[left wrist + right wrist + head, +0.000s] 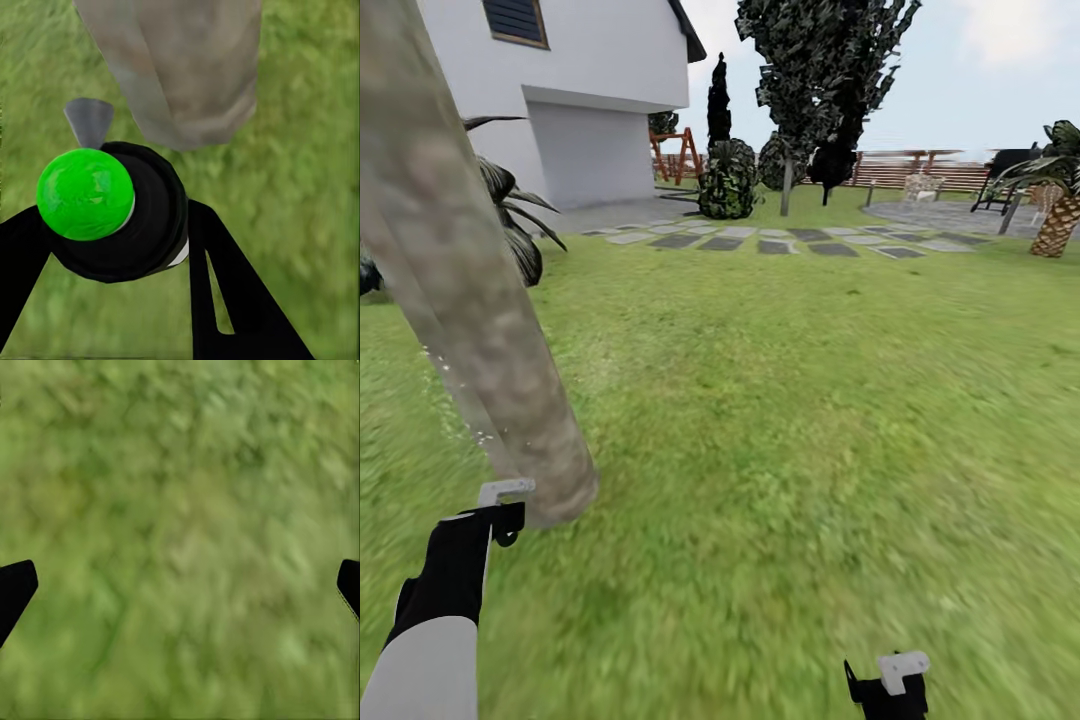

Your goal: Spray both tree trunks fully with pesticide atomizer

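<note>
The pesticide atomizer point(120, 214) sits pinched between my left fingers point(232, 300), a dark round bottle whose top reads bright green in the left wrist view, with a grey nozzle point(88, 121) pointing at the base of the tree trunk point(180, 67) just beyond it. From my head view, my left gripper point(500, 510) is right beside the foot of that pale mottled trunk point(460, 290), which leans across the left of the scene; tiny white specks show along its near edge. My right gripper point(890, 685) hangs low over the lawn point(790, 400), well apart from the trunk, its fingers point(15, 589) spread wide with only grass point(180, 540) between them. Farther off lie stepping stones point(760, 240), a white house point(570, 90), dark cypresses point(830, 70), a palm point(1060, 215) and a wooden fence point(920, 170).
</note>
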Controlling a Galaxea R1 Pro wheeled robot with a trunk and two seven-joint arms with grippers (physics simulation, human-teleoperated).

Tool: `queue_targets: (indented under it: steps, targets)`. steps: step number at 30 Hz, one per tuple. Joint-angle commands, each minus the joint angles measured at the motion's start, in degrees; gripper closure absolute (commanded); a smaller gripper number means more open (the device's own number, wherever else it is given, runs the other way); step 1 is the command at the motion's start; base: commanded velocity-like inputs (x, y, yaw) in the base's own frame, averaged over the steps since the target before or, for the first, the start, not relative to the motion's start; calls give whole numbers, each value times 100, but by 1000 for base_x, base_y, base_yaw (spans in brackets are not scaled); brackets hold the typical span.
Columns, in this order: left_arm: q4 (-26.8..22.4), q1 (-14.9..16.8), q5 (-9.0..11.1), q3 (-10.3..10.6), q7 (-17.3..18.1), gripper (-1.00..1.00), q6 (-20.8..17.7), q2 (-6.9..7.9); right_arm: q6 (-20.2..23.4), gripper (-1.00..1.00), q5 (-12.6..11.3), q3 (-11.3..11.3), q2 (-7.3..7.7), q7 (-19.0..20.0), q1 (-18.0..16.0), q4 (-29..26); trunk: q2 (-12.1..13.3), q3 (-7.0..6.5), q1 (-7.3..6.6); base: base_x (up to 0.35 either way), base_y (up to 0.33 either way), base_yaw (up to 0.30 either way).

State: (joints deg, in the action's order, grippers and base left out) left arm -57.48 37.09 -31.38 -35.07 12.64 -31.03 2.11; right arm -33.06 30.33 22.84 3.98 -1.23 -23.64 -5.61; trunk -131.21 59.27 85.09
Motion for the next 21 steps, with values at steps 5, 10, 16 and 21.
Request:
queue_targets:
  steps: [5,10,16,21]
  targets:
    - [0,0,0,0,1,100,0,0,1,-100,-1,1,-3,0,0,1,0,0,0,106,-257,273]
    - [0,0,0,0,1,100,0,0,1,-100,-1,1,-3,0,0,1,0,0,0,105,-257,278]
    - [0,0,0,0,1,100,0,0,1,-100,-1,1,-3,0,0,2,0,0,0,107,-256,278]
    - [0,0,0,0,1,100,0,0,1,-100,-1,1,-3,0,0,1,0,0,0,125,-256,278]
